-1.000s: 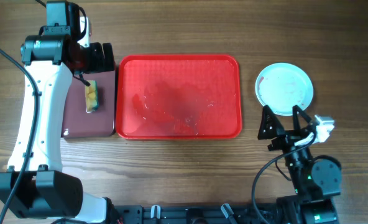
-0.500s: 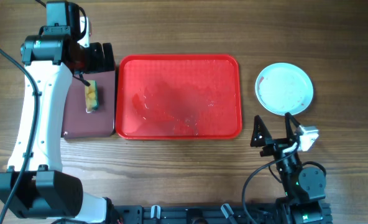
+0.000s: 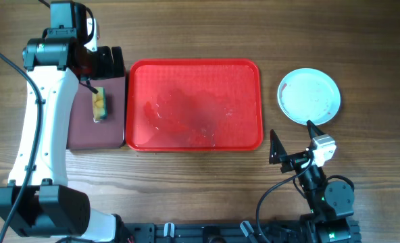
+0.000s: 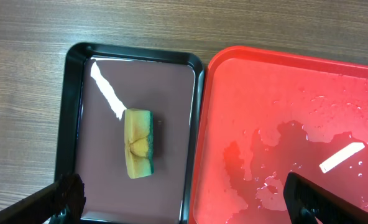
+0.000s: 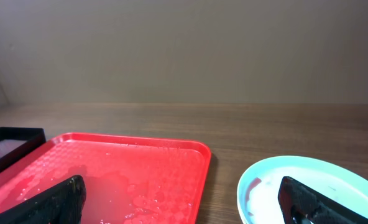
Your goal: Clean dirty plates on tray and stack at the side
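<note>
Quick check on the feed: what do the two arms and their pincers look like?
The left arm is a long white shell with black joints; the left pincer is black and blocky. The right arm is black, with a small green light, a looping black cable and a white block by the right pincer, whose fingers are black and pointed.

One red tray (image 3: 194, 101) lies mid-worktop. A single smaller dark tray (image 3: 109, 131) at its left carries one yellow-green sponge (image 3: 100, 106). At far right, one pale aqua plate (image 3: 309, 96) shows; any beneath it cannot be counted. Two robot arms, left (image 3: 41, 121) and right (image 3: 328, 196).
</note>
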You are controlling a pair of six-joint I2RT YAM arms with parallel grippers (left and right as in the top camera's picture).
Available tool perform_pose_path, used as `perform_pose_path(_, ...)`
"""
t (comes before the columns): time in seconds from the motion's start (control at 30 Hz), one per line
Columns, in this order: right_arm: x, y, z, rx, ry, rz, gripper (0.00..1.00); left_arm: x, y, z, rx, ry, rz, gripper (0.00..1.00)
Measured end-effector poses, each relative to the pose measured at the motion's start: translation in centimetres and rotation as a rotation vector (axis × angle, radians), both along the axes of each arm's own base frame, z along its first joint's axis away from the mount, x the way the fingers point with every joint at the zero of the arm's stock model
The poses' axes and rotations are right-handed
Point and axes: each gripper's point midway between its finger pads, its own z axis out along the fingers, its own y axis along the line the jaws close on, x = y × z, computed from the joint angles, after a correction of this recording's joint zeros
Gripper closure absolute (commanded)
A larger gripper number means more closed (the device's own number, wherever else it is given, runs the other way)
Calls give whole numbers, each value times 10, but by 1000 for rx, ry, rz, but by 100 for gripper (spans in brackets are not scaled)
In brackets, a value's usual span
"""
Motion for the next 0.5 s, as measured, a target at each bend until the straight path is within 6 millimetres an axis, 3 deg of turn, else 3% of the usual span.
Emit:
perform_pose_path(0.4, 0, 0, 0, -3, -1, 0, 0, -2, 0, 1, 1, 3, 0, 0)
perform_pose_path(0.5, 0, 0, 0, -3, -1, 0, 0, -12, 0, 33, 8, -91, 1, 0)
